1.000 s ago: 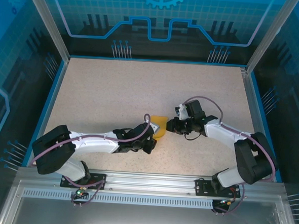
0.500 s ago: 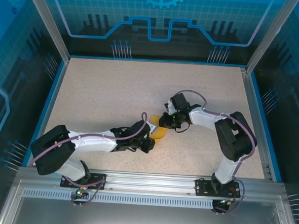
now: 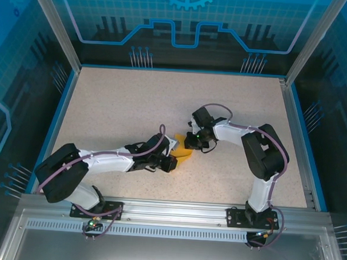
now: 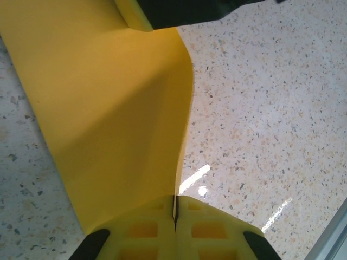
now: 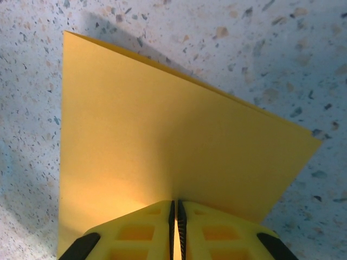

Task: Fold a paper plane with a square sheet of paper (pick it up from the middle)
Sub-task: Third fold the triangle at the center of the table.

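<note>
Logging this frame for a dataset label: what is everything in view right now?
thin orange-yellow sheet of paper: one, orange-yellow, mid-table, partly folded, pinched by the left gripper, pressed down by the right.
speckled beige table: one, beige with blue edging, under everything.
grey metal rail: one, grey, near edge, carrying both arm bases.
left gripper: one, yellow fingers, shut on the paper's edge.
right gripper: one, yellow fingers, pressing down on the paper.

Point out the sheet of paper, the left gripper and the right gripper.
sheet of paper (image 5: 162, 135), right wrist view, middle of its flat face.
left gripper (image 4: 174, 199), left wrist view, between its fingers.
right gripper (image 5: 174, 205), right wrist view, between its fingers.
</note>
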Motion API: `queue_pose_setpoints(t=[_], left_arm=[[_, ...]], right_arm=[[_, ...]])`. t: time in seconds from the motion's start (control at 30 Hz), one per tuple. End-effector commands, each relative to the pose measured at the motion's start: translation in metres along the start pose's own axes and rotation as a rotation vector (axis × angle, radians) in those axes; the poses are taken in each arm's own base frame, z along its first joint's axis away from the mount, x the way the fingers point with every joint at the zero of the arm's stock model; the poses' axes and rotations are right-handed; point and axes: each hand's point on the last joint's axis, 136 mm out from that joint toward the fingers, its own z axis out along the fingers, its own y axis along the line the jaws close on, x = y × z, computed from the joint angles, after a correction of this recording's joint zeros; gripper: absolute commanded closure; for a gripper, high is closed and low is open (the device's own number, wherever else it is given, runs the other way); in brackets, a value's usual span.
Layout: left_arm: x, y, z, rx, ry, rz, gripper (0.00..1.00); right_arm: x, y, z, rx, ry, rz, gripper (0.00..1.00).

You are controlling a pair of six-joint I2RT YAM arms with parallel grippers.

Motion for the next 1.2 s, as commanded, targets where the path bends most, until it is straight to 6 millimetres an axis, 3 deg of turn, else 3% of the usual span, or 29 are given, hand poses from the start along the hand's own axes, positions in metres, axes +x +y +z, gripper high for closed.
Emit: queue_pose_setpoints(t=[0.0,0.5,0.73,1.17], left_arm=[[-0.005,-0.001,0.003,0.026,0.013,0.006,0.93],[-0.019,0.013,0.009,0.041,0.031,-0.004,0.92],[-0.014,0.026,0.013,-0.012,0.056,-0.03,0.93],[-0.012,0.034,0.013,-0.043,0.059,-0.051,0.93]], right_arm=[[0.011,-0.01,0.007,0.061,0.047,-0.013,0.86],[0.011,-0.013,0.008,0.076,0.052,-0.007,0.86],[0.011,-0.012,0.006,0.075,0.049,0.0,0.86],[0.01,-0.011,0.005,0.076,0.048,0.0,0.85]])
